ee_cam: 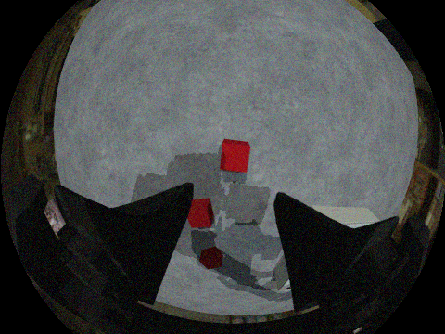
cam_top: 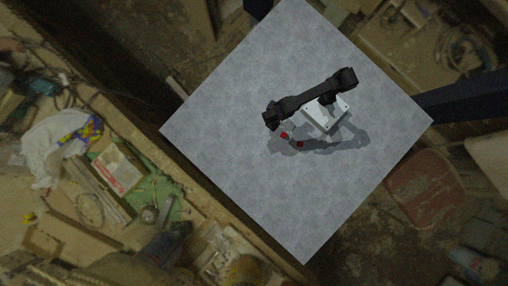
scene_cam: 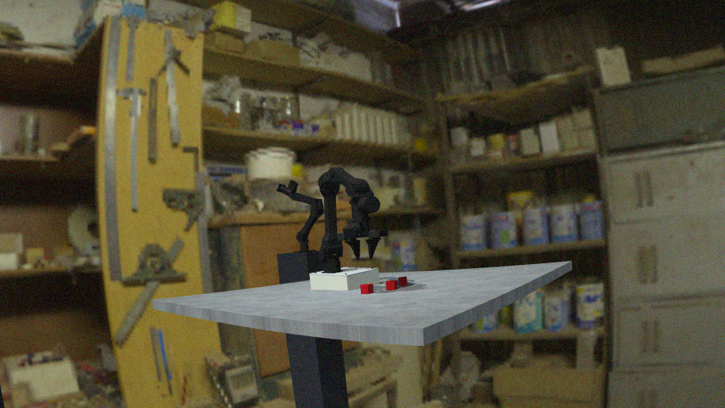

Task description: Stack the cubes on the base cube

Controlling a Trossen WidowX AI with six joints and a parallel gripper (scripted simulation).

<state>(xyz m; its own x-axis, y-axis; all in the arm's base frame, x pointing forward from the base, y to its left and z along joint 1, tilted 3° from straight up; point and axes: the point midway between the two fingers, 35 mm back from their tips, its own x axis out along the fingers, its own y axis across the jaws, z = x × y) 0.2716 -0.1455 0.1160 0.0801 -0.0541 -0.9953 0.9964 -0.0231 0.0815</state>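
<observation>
Three red cubes of like size stand apart on the table. The first cube point(scene_cam: 366, 288) point(ee_cam: 235, 156) is hidden under the arm in the top view. The second cube point(cam_top: 283, 135) point(scene_cam: 391, 285) point(ee_cam: 201, 213) is partly behind the left finger in the wrist view. The third cube point(cam_top: 299, 143) point(scene_cam: 402, 281) point(ee_cam: 211, 258) lies in the arm's shadow. Which one is the fixed base cannot be told. My gripper point(scene_cam: 363, 257) point(ee_cam: 235, 195) is open and empty, pointing down well above the table. Its fingertips are hidden in the top view.
The arm stands on a white mounting block point(cam_top: 327, 122) point(scene_cam: 329, 281) point(ee_cam: 345, 214) close beside the cubes. The grey table point(cam_top: 305, 213) point(scene_cam: 304, 309) point(ee_cam: 232, 70) has a corner toward the exterior camera. A second dark arm point(scene_cam: 316, 208) stands behind it on a dark pillar.
</observation>
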